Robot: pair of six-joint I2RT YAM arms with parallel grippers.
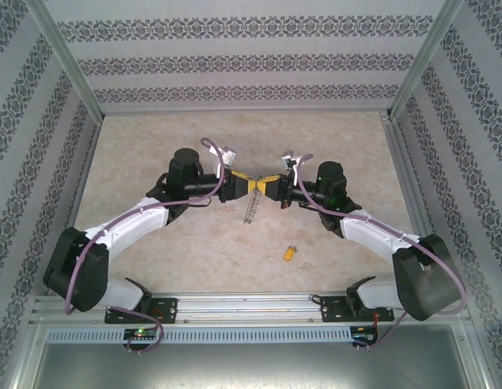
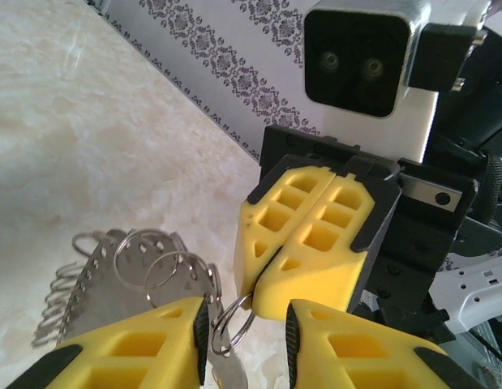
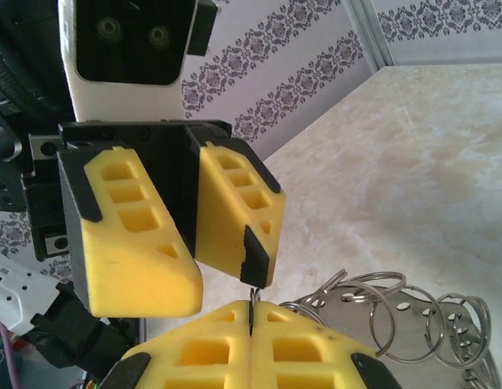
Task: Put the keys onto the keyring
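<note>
Keyring (image 1: 251,207) hangs mid-air between the arms; right gripper (image 3: 251,312) pinched tight on one of its loops; left gripper (image 2: 246,318) narrow, a loop and metal sliver in its gap, grip unclear. One key (image 1: 289,253) lies loose on the table (image 1: 153,146); threading looks unfinished.

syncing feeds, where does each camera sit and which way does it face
top external: above and behind the robot, looking down at the table; both arms, left end effector facing right end effector.
left wrist: on the left arm, facing the right end effector; own yellow fingers at bottom.
right wrist: facing the left end effector; own shut fingers at bottom.
shared: both wrist views catch the keyring.
</note>
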